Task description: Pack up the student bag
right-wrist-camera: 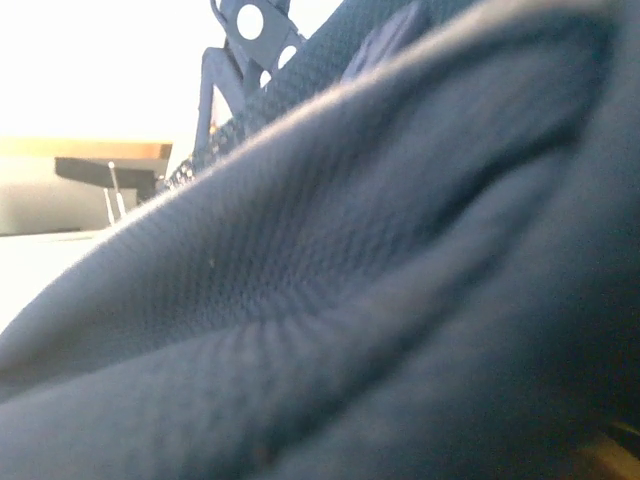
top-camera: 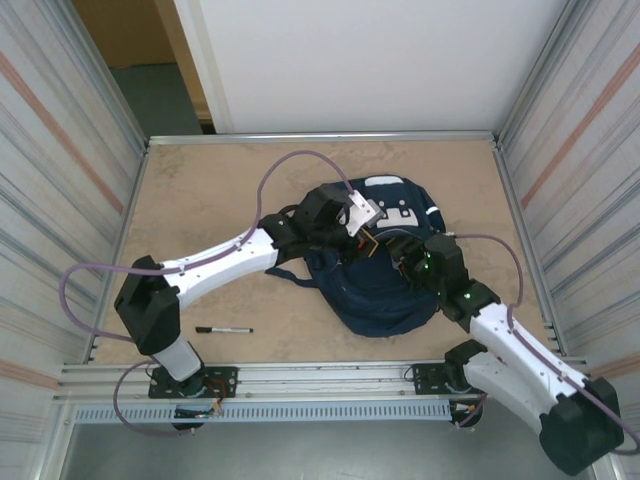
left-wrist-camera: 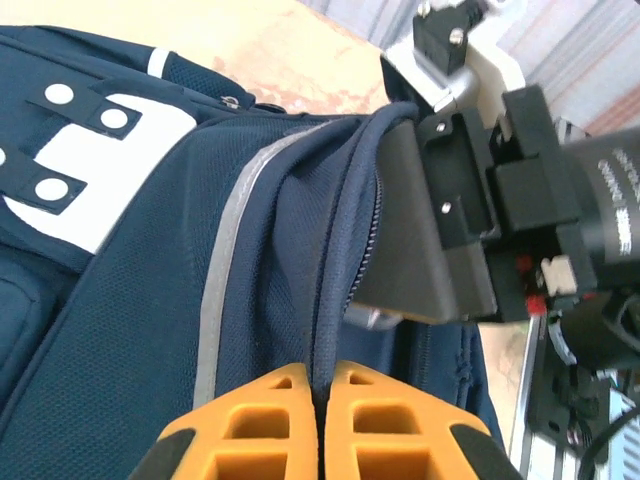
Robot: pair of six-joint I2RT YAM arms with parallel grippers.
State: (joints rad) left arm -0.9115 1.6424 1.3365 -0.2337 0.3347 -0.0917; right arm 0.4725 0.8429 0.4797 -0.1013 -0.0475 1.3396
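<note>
Left arm (top-camera: pixel 215 260) stretches rightward, left gripper (left-wrist-camera: pixel 320 425) pinching student bag (left-wrist-camera: pixel 120 330) seam

left arm (top-camera: pixel 215 262) reaches forward-right, elbow low | left gripper (left-wrist-camera: pixel 322 400) orange tips pressed together, pinching a seam of the student bag (left-wrist-camera: pixel 130 330) | right arm (top-camera: pixel 510 340) angled inward-left | right gripper (top-camera: pixel 405 252) close beside left, jaw spread unclear

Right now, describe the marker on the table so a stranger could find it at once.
Start at the tan table with the navy student bag in its middle. Left of the bag, near the front edge beside the left arm, a marker lies flat. It is slim, black and touches nothing else.
</note>
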